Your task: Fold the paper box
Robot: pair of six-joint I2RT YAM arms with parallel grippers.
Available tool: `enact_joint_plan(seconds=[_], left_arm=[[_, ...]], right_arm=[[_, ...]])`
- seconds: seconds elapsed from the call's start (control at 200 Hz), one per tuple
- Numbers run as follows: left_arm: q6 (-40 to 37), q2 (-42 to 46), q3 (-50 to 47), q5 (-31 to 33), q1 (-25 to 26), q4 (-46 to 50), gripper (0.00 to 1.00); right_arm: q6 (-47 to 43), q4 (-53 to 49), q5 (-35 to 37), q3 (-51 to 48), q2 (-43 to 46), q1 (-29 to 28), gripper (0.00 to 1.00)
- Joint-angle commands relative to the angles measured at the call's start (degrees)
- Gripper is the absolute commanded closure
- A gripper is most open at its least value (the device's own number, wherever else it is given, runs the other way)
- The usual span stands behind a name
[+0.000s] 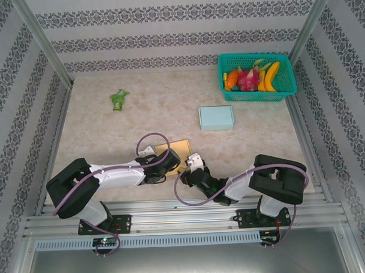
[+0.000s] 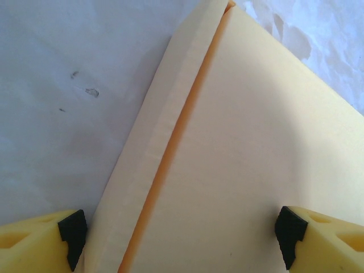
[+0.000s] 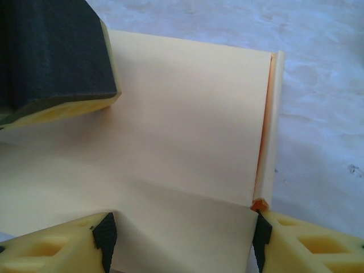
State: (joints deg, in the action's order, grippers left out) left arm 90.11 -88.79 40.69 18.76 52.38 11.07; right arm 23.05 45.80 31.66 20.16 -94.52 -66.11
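The cream paper box (image 1: 173, 150) lies flat on the table near the front, between both arms. My left gripper (image 1: 171, 165) is down on its near-left part. In the left wrist view the sheet (image 2: 256, 159) with a narrow raised side strip (image 2: 165, 136) spans the gap of the open left gripper (image 2: 182, 239). My right gripper (image 1: 192, 170) sits at the box's near-right corner. In the right wrist view a folded-up flap (image 3: 182, 227) stands between the pads of the open right gripper (image 3: 182, 242), the right pad touching the flap's edge. The left gripper's finger (image 3: 51, 51) rests on the panel (image 3: 187, 125).
A green basket (image 1: 289, 92) of fruit stands at the back right. A light blue box (image 1: 216, 117) lies mid-table behind the paper box. A small green toy (image 1: 118, 99) lies at the back left. Metal frame rails border the table.
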Motion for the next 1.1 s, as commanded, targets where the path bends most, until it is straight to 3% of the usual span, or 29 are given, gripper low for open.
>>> enact_joint_plan(seconds=[0.0,0.17,0.295,0.5,0.669,0.779,1.099], left_arm=[[-4.06,-5.52,-2.95,-7.94,0.17,7.66,0.12],[-4.20,-6.17,-2.87,-8.02,0.09,7.22,0.12],[-4.35,-6.57,-2.73,-8.78,-0.12,6.62,0.12],[-4.59,-7.49,-2.48,-9.47,-0.09,5.79,0.12],[-4.82,-8.06,-2.52,-9.44,-0.17,5.93,0.12],[-4.98,-7.72,-3.02,-9.43,-0.35,5.94,0.12],[-5.32,-8.23,-3.25,-10.08,-1.29,5.22,0.12]], right_arm=[[-2.60,2.47,-4.14,1.97,-3.37,0.33,0.35],[-3.67,6.04,-5.61,0.52,-2.89,0.61,0.35],[-2.62,6.38,-8.84,0.32,-1.91,1.07,0.44],[1.19,7.81,-13.46,1.28,-4.20,1.10,0.46],[-1.36,16.92,-10.74,-1.35,-9.18,1.40,0.48],[-0.12,21.30,-13.48,-3.47,-10.77,2.69,0.54],[8.65,12.30,-19.76,-3.68,-2.43,4.95,0.47]])
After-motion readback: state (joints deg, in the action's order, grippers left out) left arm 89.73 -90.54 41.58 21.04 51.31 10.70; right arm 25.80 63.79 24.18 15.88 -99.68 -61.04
